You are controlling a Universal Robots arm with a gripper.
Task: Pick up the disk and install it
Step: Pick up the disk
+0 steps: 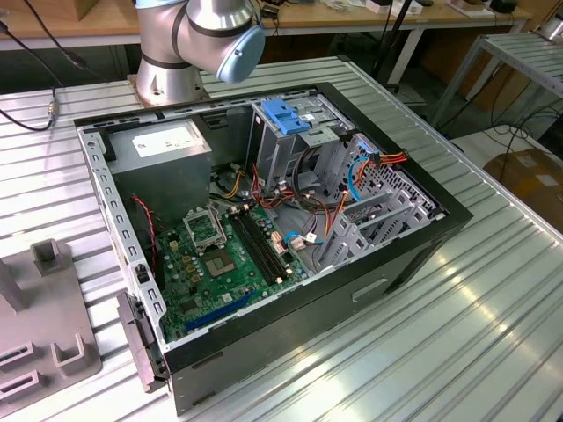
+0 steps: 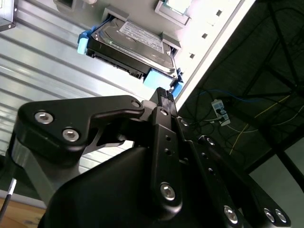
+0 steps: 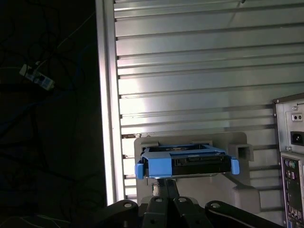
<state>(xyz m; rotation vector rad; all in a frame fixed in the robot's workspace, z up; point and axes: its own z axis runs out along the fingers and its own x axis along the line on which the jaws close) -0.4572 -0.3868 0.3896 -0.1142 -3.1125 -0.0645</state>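
While the disk (image 3: 197, 164) stands on edge in a grey holder (image 3: 240, 190) on the ribbed metal table (image 3: 190, 71), the tool (image 3: 166, 181) hangs just short of it, tips pointing at the near edge of its blue bracket (image 3: 159, 167). Its jaws are drawn narrow, side by side, gripping nothing. Whether the tips touch the bracket I cannot tell. Off to the tool's side stands the computer case (image 3: 287, 118), back panel showing.

Harsh glare across ribbed table (image 3: 190, 71)

Silver arm (image 1: 207, 18), pale-blue joint cap (image 1: 239, 53) — black fingers (image 2: 164, 102), silver screws (image 2: 43, 117).
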